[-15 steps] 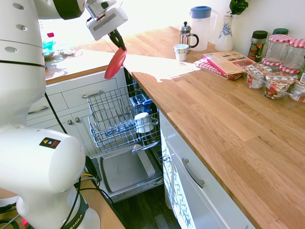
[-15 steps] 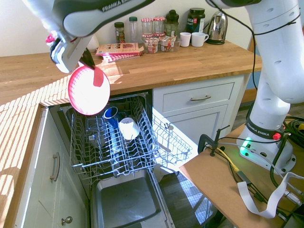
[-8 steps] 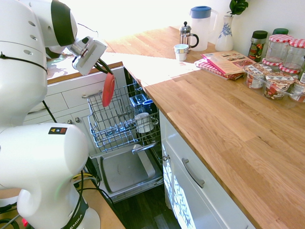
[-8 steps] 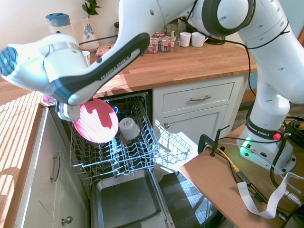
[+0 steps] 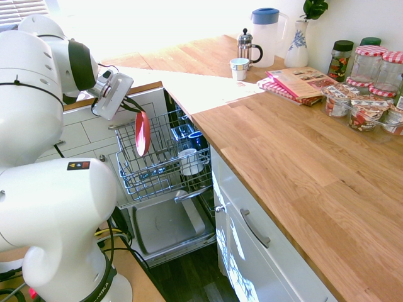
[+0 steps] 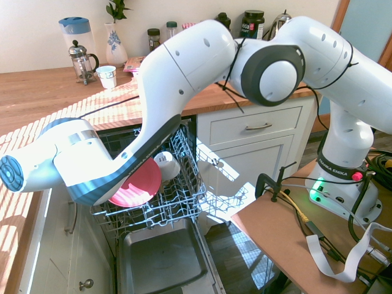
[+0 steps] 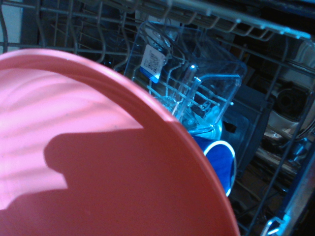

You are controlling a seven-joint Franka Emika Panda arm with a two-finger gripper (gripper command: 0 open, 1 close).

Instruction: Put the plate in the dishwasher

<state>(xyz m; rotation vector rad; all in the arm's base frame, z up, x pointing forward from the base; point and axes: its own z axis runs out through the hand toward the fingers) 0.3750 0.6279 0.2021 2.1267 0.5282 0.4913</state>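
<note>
coral-red round plate (image 5: 142,133) with raised rim, on edge, pinched in claw (image 5: 135,107)

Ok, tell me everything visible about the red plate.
The plate is round, plain coral red, seemingly plastic, with a raised rim. It stands on edge, gripped at its top by the gripper, whose jaws are shut on it, over the wire rack of the open dishwasher. Whether it touches the rack cannot be told.

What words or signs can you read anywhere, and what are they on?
"FRANKA EMIKA" on the robot's base.
"EMIKA" on the robot's base, the rest cut off.
A yellow warning triangle on a black sticker on the arm.
Too small or blurred: the jar labels, the magazine, the sticker on the clear container.
</note>
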